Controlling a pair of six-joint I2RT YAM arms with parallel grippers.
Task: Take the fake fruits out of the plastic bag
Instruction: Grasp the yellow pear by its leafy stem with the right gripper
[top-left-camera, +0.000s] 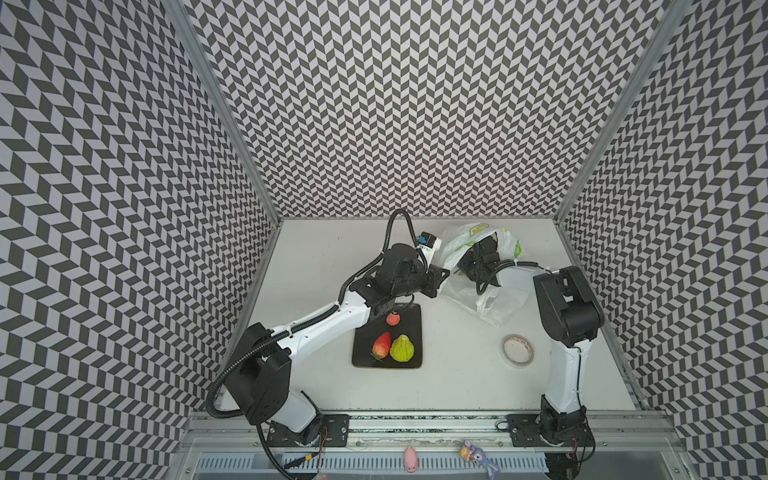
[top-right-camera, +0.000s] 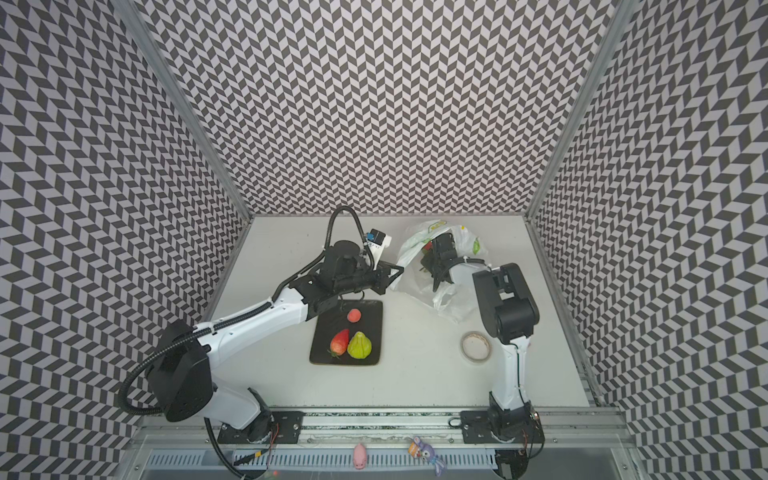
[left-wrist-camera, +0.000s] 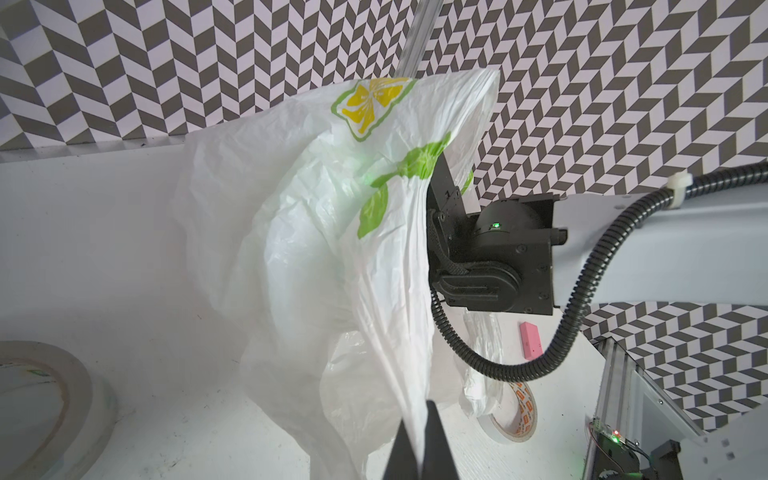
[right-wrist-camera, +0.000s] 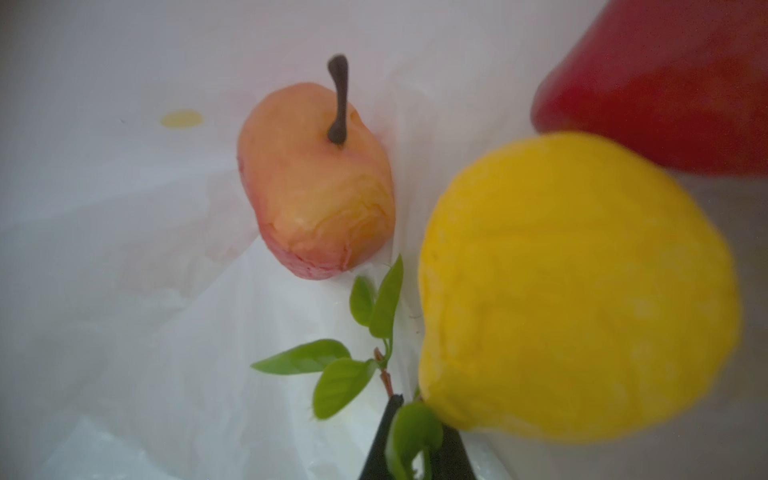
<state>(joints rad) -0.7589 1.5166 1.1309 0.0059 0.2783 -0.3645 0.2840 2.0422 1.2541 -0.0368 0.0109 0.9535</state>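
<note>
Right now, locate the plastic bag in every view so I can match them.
Both top views: plastic bag at the back, right of centre.
Left wrist: fills the middle, edge pinched by the left fingers.
Right wrist: its white inside, behind the fake fruits.
Landmark: right arm's black wrist in the bag's mouth, except in its own view.

Here's the crinkly white plastic bag, lemon-printed, bunched and gaping at the back right. Inside lie a pink-orange fruit with a dark stem, a yellow lemon, a leafy sprig and a red fruit. Already out, on the black plate: a strawberry, a green pear and a small pink fruit.
</note>
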